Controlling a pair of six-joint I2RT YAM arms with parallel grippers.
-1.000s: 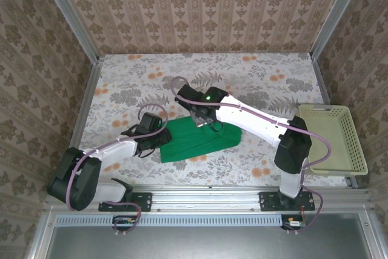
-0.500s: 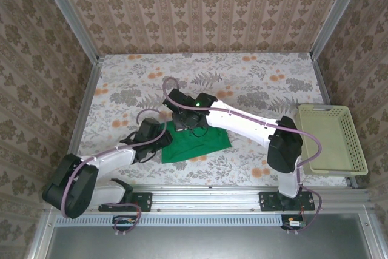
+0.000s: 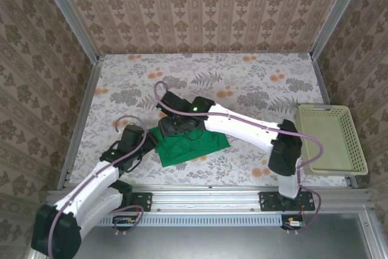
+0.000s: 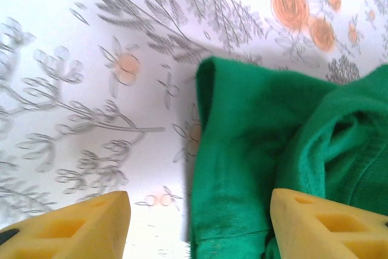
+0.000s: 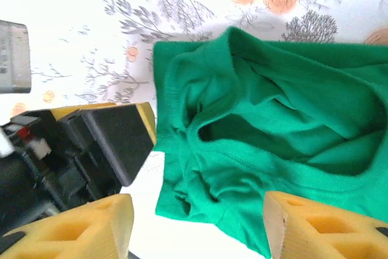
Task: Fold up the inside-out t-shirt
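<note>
1. Green cloth – the inside-out t-shirt (image 3: 194, 145) is lying as a compact, partly folded bundle on the floral table (image 3: 254, 77), well left of the basket (image 3: 332, 139). Seen from above, the left gripper (image 3: 149, 144) is sitting at the bundle's end farthest from the basket. The right gripper (image 3: 174, 128) is hovering over that same end.
2. Left wrist: the left fingers (image 4: 73, 225) are standing wide apart, clamping nothing, with a folded edge lying between them.
3. Right wrist: the right fingers (image 5: 79, 228) are spread too, holding nothing, above rumpled layers.
4. Judging by its wrinkles, the shirt is soft, light and limp – likely sagging open if lifted by one layer. Pinching a doubled edge through all layers looks safest.
</note>
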